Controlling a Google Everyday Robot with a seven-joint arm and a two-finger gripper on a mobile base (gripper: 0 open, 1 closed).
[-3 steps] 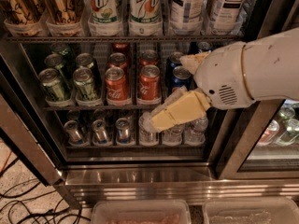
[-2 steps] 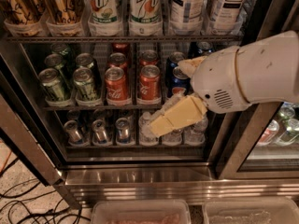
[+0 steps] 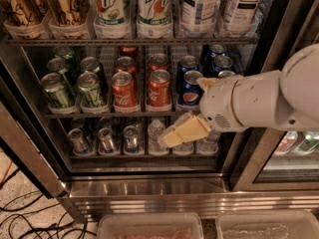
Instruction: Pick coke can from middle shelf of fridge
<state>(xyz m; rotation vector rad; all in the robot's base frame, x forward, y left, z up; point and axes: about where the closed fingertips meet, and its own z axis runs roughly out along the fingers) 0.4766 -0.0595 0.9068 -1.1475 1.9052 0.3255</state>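
Now, the approach: tool hangs level with the middle bench front edge, open. Coke can stands untouched at that edge. Next, probably lift and reach.

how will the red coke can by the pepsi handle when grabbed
The short red aluminium coke can likely dents if squeezed hard; its smooth wall may slip. Upright and close-packed, it could nudge the blue Pepsi can. The gripper hangs level with its dark wire shelf.
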